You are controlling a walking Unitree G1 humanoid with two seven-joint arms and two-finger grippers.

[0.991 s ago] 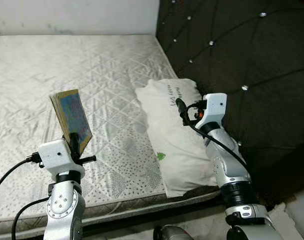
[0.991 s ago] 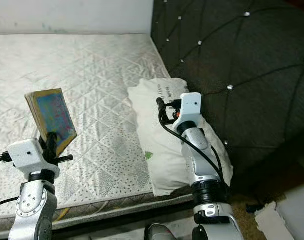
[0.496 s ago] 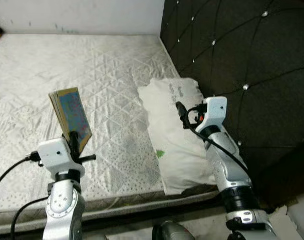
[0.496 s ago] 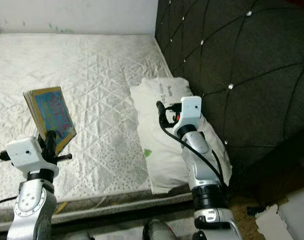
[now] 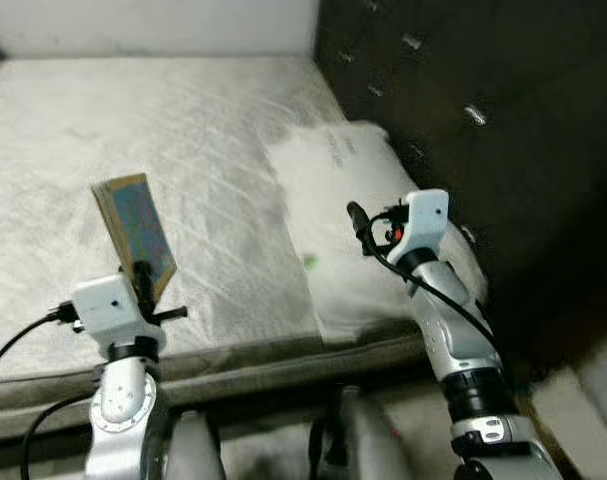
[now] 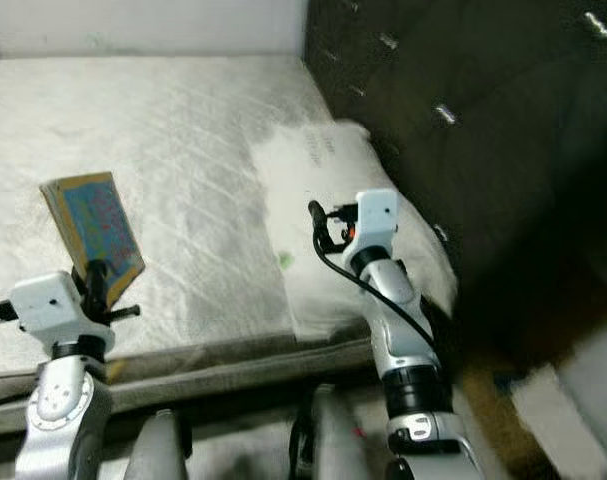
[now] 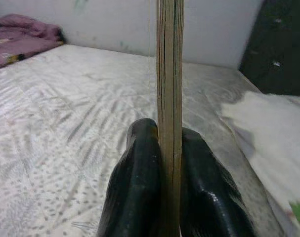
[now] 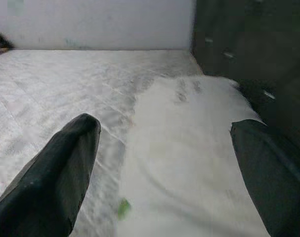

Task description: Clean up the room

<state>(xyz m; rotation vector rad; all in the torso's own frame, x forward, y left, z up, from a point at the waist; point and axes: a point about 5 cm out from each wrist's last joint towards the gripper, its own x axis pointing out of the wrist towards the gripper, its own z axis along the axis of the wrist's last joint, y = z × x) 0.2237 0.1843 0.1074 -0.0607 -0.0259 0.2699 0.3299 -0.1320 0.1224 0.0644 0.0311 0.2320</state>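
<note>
My left gripper [image 5: 143, 275] is shut on the lower edge of a thin book [image 5: 133, 227] with a blue cover, held upright above the near edge of the mattress [image 5: 133, 130]. In the left wrist view the book [image 7: 169, 89] stands edge-on between the two black fingers [image 7: 137, 187]. My right gripper [image 5: 355, 215] hovers open over the white pillow [image 5: 353, 190] that lies against the dark headboard. In the right wrist view its fingers [image 8: 61, 173] are spread wide with the pillow [image 8: 189, 163] between them and nothing held.
A dark tufted headboard [image 5: 483, 90] rises on the right of the bed. The white wall [image 5: 143, 25] runs behind the mattress. A purple cloth [image 7: 21, 39] lies at the mattress's far corner. My legs [image 5: 353, 440] and the floor are blurred below the bed edge.
The whole picture has shifted and blurred, so the camera has moved back from the bed and tipped down. Both arms keep their pose; the book stays gripped.
</note>
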